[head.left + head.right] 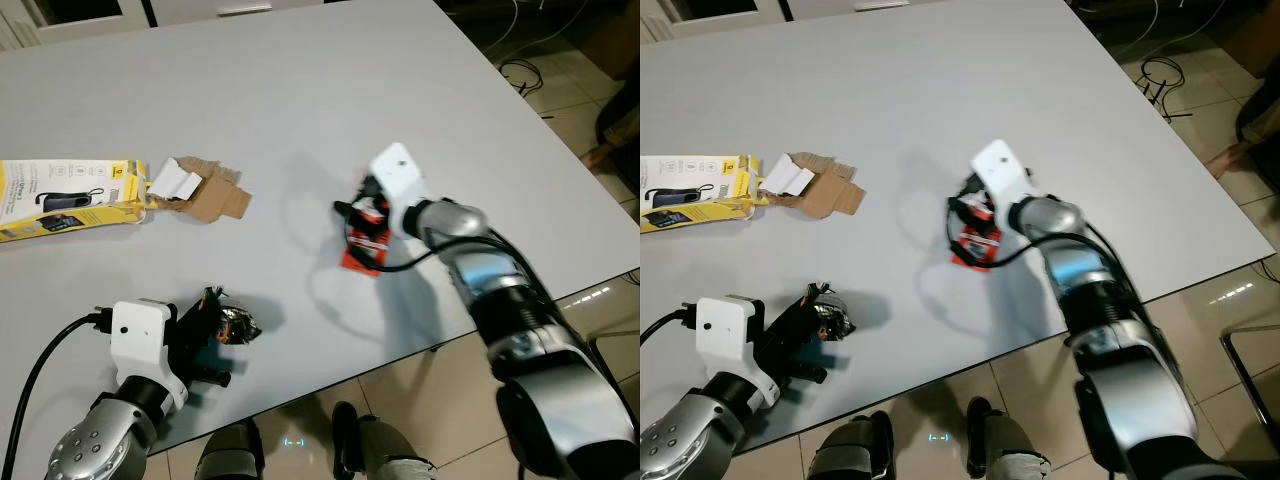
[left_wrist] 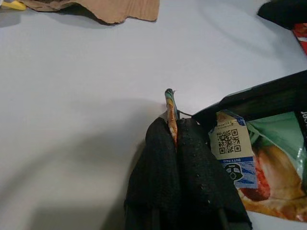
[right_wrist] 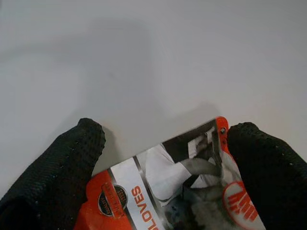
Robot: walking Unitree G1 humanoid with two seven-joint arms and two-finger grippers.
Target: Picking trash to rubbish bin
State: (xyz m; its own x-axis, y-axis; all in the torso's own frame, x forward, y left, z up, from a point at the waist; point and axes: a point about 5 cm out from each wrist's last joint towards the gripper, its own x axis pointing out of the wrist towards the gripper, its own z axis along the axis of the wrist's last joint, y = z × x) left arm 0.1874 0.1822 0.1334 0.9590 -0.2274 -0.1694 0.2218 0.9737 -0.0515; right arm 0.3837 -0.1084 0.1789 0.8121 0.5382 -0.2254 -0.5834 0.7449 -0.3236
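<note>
A crumpled black and green snack wrapper (image 1: 236, 325) lies near the table's front edge, and my left gripper (image 1: 212, 338) is shut on it. In the left wrist view the fingers (image 2: 165, 167) pinch the wrapper's thin edge (image 2: 169, 108), with the printed packet (image 2: 259, 163) beside them. Near the table's middle right lies an orange glove package (image 1: 366, 250). My right gripper (image 1: 362, 222) stands open over it. In the right wrist view the package (image 3: 158, 191) lies between the two spread fingers (image 3: 72, 163), close against both.
A yellow box (image 1: 65, 195) and torn brown cardboard (image 1: 210, 195) lie at the left of the grey table (image 1: 300, 90). The table's front edge runs close to my left gripper. Cables (image 1: 520, 70) trail on the tiled floor at the far right.
</note>
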